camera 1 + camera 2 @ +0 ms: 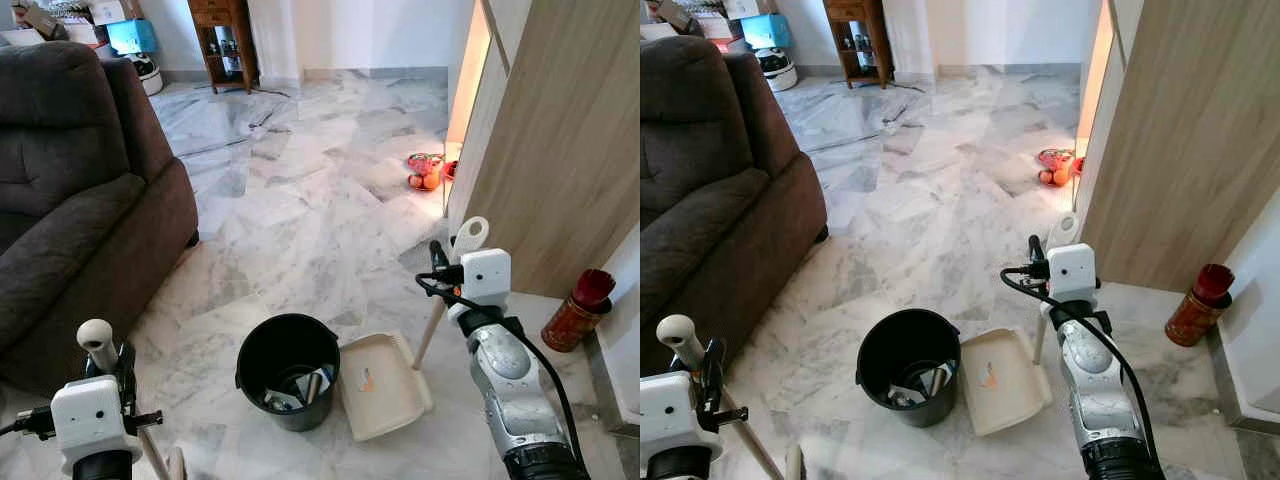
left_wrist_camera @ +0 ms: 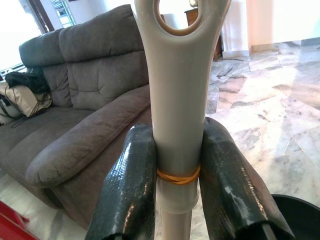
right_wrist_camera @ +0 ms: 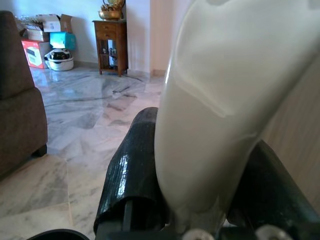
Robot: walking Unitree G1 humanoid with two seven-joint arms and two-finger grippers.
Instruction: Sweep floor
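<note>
The dustpan (image 1: pixel 382 385) is rested on the marble floor (image 1: pixel 300 200) just beside the black bucket (image 1: pixel 287 368), its handle (image 1: pixel 448 290) slanting up into the clamped right gripper (image 3: pixel 200 200), while the broom handle (image 2: pixel 176 125) is pinched upright by the left gripper (image 2: pixel 175 185).

Glossy grey-white marble floor (image 1: pixel 300 200), reflective. Matt dark-brown fabric sofa (image 1: pixel 70 190), napped. Black plastic bucket (image 1: pixel 287 355), semi-matt. Cream plastic dustpan (image 1: pixel 385 390), smooth. Pale plastic broom handle (image 2: pixel 175 110), satin. Light wood-grain panel (image 1: pixel 570 150), matt.
</note>
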